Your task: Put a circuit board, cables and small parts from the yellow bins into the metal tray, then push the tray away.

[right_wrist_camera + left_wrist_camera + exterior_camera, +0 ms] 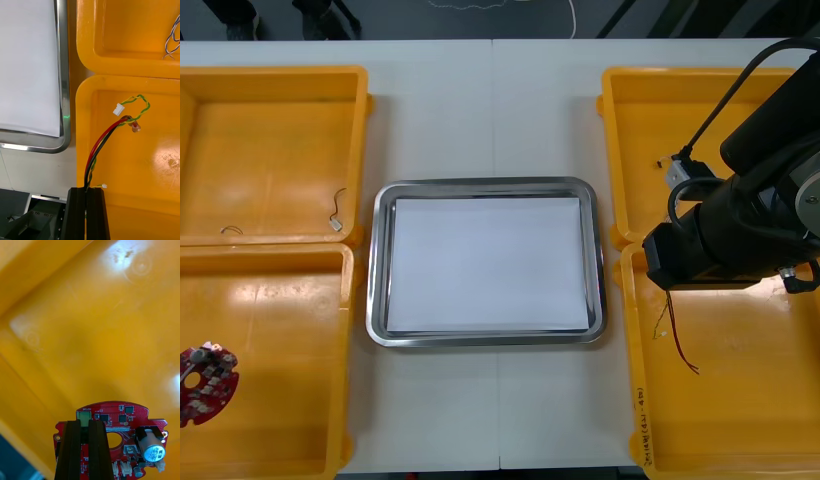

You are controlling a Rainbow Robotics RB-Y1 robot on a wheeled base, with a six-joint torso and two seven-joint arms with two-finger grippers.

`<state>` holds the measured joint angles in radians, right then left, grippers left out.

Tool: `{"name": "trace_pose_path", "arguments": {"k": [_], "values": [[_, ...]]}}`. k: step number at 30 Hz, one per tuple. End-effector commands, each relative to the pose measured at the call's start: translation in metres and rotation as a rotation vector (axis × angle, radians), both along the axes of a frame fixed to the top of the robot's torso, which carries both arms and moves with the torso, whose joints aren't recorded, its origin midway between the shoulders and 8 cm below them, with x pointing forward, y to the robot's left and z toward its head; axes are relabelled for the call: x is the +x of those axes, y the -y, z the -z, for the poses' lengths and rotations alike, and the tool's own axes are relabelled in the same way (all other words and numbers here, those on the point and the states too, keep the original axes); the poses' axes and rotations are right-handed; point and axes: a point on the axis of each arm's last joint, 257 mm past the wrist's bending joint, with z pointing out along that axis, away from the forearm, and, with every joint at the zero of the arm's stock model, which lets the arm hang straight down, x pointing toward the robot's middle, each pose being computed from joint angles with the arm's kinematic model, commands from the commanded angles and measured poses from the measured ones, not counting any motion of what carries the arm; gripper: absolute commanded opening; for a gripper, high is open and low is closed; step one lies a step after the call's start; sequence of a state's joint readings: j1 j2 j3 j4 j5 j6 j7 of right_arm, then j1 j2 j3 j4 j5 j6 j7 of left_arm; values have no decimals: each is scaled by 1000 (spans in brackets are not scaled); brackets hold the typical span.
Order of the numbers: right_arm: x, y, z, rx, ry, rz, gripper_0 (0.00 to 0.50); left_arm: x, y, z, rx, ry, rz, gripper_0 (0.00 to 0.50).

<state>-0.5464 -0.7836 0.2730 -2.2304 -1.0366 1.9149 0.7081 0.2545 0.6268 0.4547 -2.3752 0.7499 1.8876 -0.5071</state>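
Round red circuit board (112,419) is at the left edge of the near-left yellow bin (280,300) in the front view. The left gripper (84,424) is clamped on it, fingers (72,450) nearly together at the green connector (84,416). White print "MOTOR" reads above that connector; lettering on the board's capacitor (153,452) is too small to read. The right gripper (87,189) is over the near-right yellow bin (740,400), squeezed on a red and yellow cable (108,135) with a black strand, its white plug (118,109) beyond the fingertips. Metal tray (378,260), white inside, lies between the bins. Far-left bin (270,130) holds small cables; far-right bin (650,110) holds a twisted blue and white cable (171,37). Sticker (640,415) on the near-right bin's rim, writing unreadable.
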Motion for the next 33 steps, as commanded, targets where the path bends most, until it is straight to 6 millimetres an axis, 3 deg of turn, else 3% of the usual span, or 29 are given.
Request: {"name": "trace_pose_path", "arguments": {"k": [1, 9, 15, 24, 33], "values": [[1, -12, -12, -5, 44, -67, 0, 8, -22, -44, 119, 26, 131, 0], [1, -13, -13, -5, 45, -70, 0, 16, -24, -76, 205, 3, 375, 0], [2, -13, -13, -5, 46, -70, 0, 25, -15, -95, 192, -23, 540, 0], [2, -12, -13, -10, 48, -73, 0, 49, 24, -126, 186, 45, 732, 0], [2, -12, -13, -11, 49, -79, 0, 66, 66, -127, 194, 51, 858, 0]]}}
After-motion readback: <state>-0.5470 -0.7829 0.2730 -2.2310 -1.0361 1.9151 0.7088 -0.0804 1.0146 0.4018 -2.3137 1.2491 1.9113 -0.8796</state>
